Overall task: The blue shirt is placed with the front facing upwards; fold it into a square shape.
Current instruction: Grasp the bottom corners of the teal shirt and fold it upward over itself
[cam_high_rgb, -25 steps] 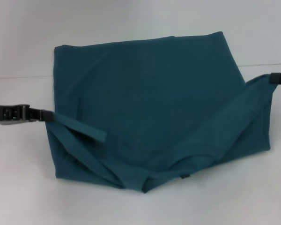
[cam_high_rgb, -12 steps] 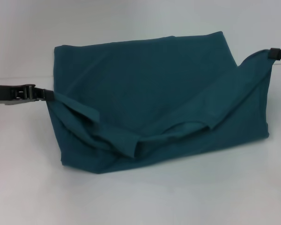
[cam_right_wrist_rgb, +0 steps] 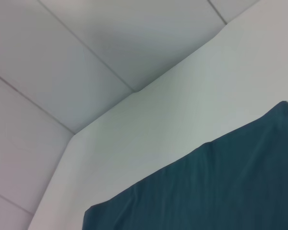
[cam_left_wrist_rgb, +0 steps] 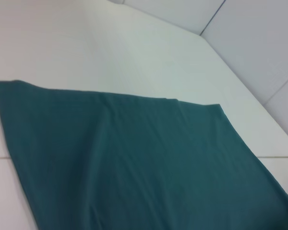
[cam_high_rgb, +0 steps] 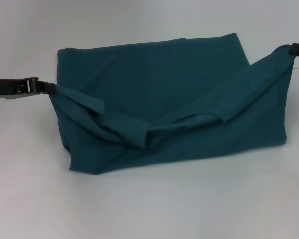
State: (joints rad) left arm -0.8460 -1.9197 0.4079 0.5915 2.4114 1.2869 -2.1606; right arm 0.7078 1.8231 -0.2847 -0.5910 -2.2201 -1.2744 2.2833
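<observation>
Head view, blue shirt (cam_high_rgb: 174, 99) corners pinched in both jaws

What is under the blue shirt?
The white table shows all round the blue shirt. Both grippers, left and right, lift its near edge. Anything beneath stays hidden by cloth.

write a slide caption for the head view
Left gripper and right gripper hold up opposite corners of the dark teal-blue cotton shirt, mid-fold over the white table.

Bare robot test bench in a lab-like room.
A plain white table (cam_high_rgb: 149, 209) meets pale panelled walls (cam_right_wrist_rgb: 110, 43) with thin seams.
</observation>
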